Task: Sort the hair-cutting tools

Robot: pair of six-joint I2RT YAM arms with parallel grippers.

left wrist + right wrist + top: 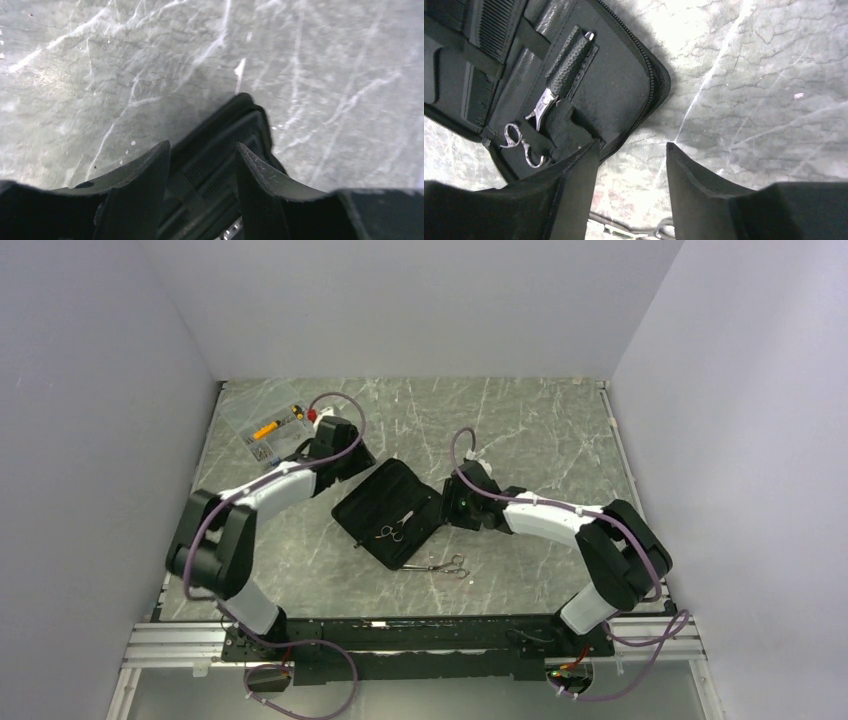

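Note:
The black case (375,510) lies open in the middle of the table. One pair of silver scissors (392,531) (543,107) is tucked in a pocket inside it, ring handles sticking out. A second pair of scissors (450,565) (665,231) lies on the table just in front of the case. A black comb (491,30) (209,162) sits under a strap in the case. My left gripper (350,468) (202,150) is open over the case's far corner. My right gripper (447,502) (630,147) is open beside the case's right edge, with bare table and part of the loose scissors showing between its fingers.
A clear plastic box (268,426) with yellow and small parts stands at the back left, behind the left arm. White walls close in the marbled grey table (540,430) on three sides.

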